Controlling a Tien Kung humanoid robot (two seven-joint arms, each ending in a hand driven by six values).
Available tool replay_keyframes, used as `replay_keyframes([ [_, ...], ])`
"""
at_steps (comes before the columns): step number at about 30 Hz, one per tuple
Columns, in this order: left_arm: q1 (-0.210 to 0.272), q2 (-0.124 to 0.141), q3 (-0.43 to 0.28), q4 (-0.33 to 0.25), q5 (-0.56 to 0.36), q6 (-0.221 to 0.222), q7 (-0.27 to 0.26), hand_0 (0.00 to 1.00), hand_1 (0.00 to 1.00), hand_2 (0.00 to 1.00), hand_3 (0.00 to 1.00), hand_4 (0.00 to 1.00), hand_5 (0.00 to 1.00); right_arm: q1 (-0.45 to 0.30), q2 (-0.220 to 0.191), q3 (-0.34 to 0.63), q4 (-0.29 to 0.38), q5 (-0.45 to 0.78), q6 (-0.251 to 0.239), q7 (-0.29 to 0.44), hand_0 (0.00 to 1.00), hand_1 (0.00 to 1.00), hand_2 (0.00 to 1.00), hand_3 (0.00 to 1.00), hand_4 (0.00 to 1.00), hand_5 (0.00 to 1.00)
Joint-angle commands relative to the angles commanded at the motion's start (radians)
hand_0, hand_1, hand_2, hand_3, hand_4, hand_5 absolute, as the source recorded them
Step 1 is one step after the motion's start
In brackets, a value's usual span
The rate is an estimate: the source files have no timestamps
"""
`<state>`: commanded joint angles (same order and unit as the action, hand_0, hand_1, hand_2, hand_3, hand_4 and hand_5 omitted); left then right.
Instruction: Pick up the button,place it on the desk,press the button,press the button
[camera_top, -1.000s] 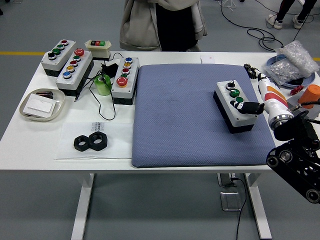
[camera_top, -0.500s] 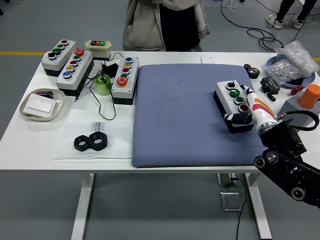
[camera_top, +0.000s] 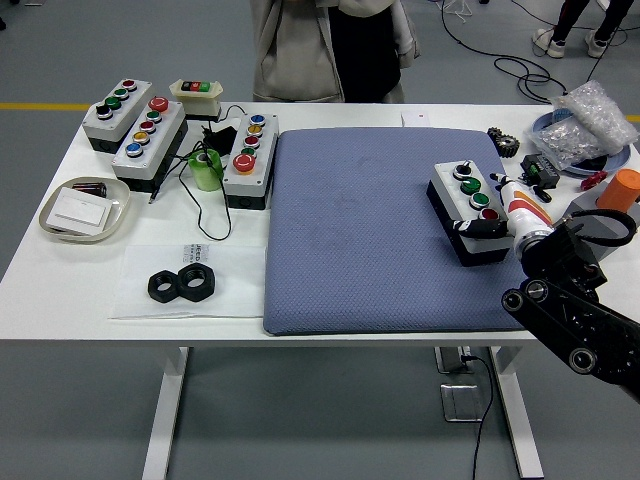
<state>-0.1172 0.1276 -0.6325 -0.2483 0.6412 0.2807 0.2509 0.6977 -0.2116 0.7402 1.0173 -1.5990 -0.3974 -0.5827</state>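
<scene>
White surface (camera_top: 330, 118) stands on a grey floor with a yellow line at the far left, and a person (camera_top: 330, 45) in a beige coat stands at its far side. No writing can be read; a small paper (camera_top: 196, 252) by the nuts carries print too small to make out.

At the far left lie 2 grey button boxes (camera_top: 135, 125) side by side, with a small cream switch unit (camera_top: 196, 92) beyond them. Nearer sits a clear tray (camera_top: 85, 210) holding a white card. 2 black nuts (camera_top: 183, 284) rest on a clear sheet at the near left. A green tape roll (camera_top: 207, 170) and black cable lie beside a third button box (camera_top: 250, 155) at the left edge of the blue-grey mat (camera_top: 385, 225).

On the mat's right part lies the task's button box (camera_top: 467, 209), with black, green and red buttons in a row. The right hand (camera_top: 492, 218), white with orange marks, rests against its near right end, dark fingers (camera_top: 472, 226) curled at the box's near end by the red button; whether they grip it I cannot tell.

At the far right stand a black gear (camera_top: 501, 140), a plastic bag (camera_top: 590, 125) on a blue plate, and an orange cylinder (camera_top: 623, 188).
</scene>
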Motion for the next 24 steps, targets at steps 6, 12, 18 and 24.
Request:
replay_keyframes([
  [6,-0.001,0.000,0.000,0.000,-0.002,0.001,0.000,0.683,0.647,0.742,0.787,0.693,0.998,0.023,0.006,-0.010,-0.034,-0.014,0.048,-0.018,0.862,0.622,0.657,0.872,0.963,0.268],
  [12,-0.002,0.001,0.003,0.000,-0.005,0.002,-0.002,0.683,0.646,0.740,0.787,0.693,0.998,0.038,-0.001,-0.038,-0.050,-0.018,0.074,-0.035,0.719,0.517,0.562,0.823,0.958,0.249],
  [18,-0.004,0.002,0.006,0.001,-0.010,0.003,-0.004,0.683,0.644,0.738,0.786,0.692,0.998,0.051,-0.024,-0.090,-0.051,-0.023,0.092,-0.040,0.598,0.449,0.513,0.761,0.941,0.225],
  [24,-0.006,0.002,0.008,0.001,-0.014,0.004,-0.005,0.683,0.643,0.738,0.786,0.693,0.998,0.075,-0.065,-0.152,-0.036,-0.048,0.106,-0.025,0.526,0.391,0.456,0.680,0.910,0.197],
])
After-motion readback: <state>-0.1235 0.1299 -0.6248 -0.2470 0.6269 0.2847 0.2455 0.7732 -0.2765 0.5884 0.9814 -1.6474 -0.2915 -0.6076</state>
